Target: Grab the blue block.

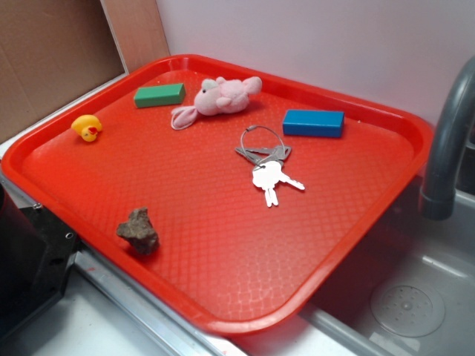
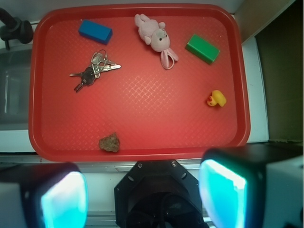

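Observation:
The blue block (image 1: 313, 122) (image 2: 95, 31) lies flat on the red tray (image 1: 223, 297) (image 2: 137, 142), near the tray's far right side in the exterior view and at the upper left in the wrist view. Beside it lies a bunch of keys (image 1: 267, 165) (image 2: 94, 70). My gripper (image 2: 142, 197) hangs high above the tray's near edge, far from the block. Its two fingers (image 2: 61, 202) stand wide apart with nothing between them. The gripper itself does not show in the exterior view.
On the tray also lie a green block (image 1: 159, 95) (image 2: 203, 48), a pink plush toy (image 1: 219, 98) (image 2: 156, 39), a yellow duck (image 1: 87, 127) (image 2: 216, 99) and a brown rock (image 1: 138, 231) (image 2: 109, 142). A grey faucet (image 1: 445, 148) and a sink (image 1: 408, 304) stand to the right.

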Available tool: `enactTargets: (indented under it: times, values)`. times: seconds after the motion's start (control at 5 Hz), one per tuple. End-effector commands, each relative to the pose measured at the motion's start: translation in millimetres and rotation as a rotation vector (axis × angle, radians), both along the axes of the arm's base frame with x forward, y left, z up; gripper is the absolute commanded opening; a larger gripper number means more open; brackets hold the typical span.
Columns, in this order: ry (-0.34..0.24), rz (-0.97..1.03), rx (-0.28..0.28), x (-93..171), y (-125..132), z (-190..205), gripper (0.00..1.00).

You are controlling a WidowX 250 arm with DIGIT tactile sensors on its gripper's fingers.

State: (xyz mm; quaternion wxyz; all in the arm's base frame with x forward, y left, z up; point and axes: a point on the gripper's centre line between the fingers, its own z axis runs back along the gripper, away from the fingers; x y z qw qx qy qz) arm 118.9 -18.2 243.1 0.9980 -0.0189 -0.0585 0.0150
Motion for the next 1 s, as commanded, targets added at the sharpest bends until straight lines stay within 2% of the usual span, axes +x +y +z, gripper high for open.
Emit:
enactTargets:
  times: [0.0, 0.2, 0.4, 0.6, 0.8]
  values:
    - [0.000, 0.000, 0.000, 0.0, 0.0, 0.0, 1.00]
    - [-0.025, -0.184, -0.035, 48.8, -8.1, -38.9, 1.00]
    - [-0.103, -0.319, 0.053, 100.2, -31.3, -70.1, 1.00]
    - [-0.119, -0.321, 0.055, 110.9, -33.9, -74.3, 1.00]
    - [-0.119, -0.321, 0.055, 110.9, -33.9, -74.3, 1.00]
